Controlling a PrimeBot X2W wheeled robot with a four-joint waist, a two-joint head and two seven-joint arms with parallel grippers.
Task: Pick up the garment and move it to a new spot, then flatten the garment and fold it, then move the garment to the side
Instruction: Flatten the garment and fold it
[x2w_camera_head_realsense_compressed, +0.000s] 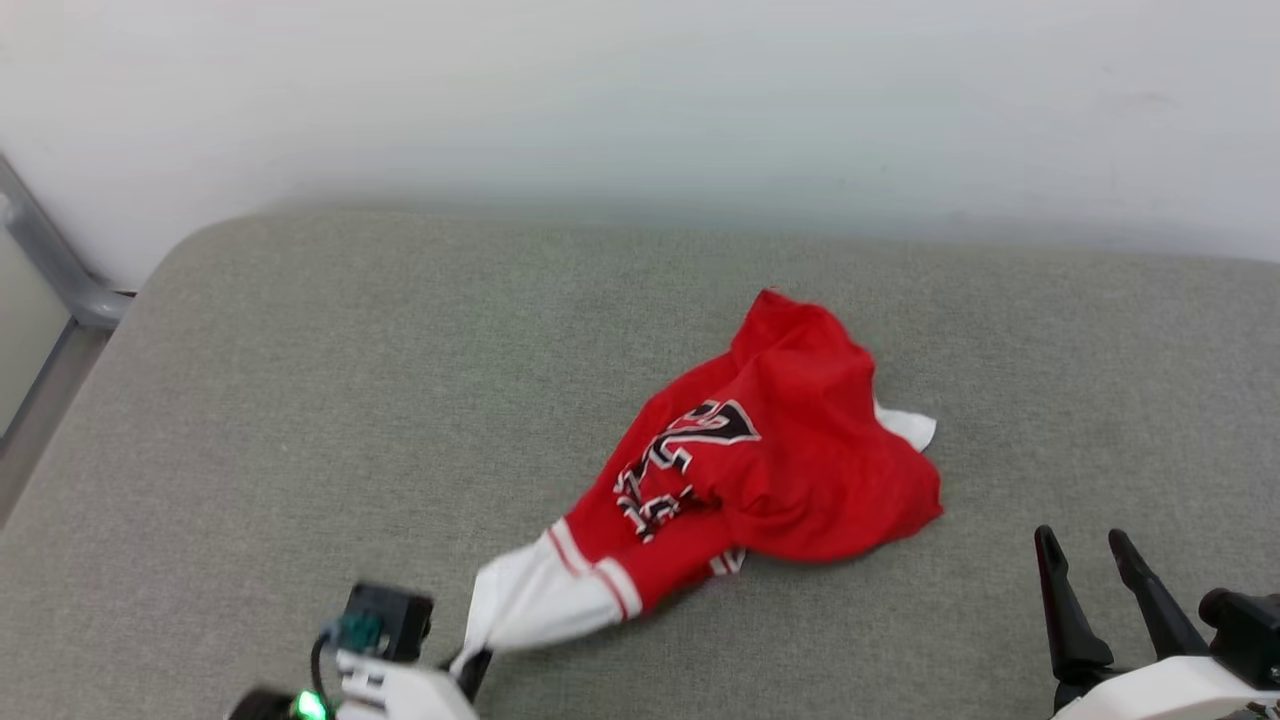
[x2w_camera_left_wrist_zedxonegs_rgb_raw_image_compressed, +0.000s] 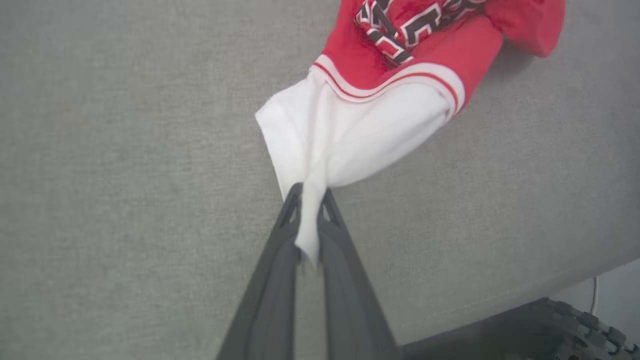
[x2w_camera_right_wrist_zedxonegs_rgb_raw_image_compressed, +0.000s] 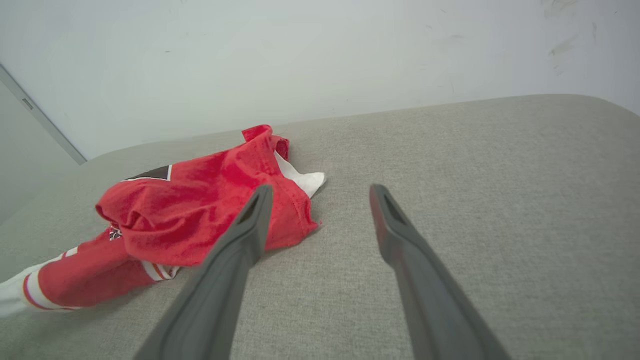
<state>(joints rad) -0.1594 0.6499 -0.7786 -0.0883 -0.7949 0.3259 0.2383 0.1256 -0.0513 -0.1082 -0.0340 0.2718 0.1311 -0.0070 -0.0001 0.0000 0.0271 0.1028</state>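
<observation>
White sleeve (x2w_camera_left_wrist_zedxonegs_rgb_raw_image_compressed: 340, 135) only, pinched in closed left gripper (x2w_camera_left_wrist_zedxonegs_rgb_raw_image_compressed: 311, 192); right gripper (x2w_camera_right_wrist_zedxonegs_rgb_raw_image_compressed: 321, 189) wide open, empty: move garment (x2w_camera_head_realsense_compressed: 800, 450) quickly along grey cushion (x2w_camera_head_realsense_compressed: 300, 400), then let go.

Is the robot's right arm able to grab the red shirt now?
Probably yes: the shirt lies close to the right arm, its jaws are open, and only bare cushion lies between.

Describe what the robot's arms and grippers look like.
The left gripper and right gripper each have two long, tapering dark grey fingers with slotted tips. Forearms are white; the left wrist carries a black camera block, cable and green light.
</observation>
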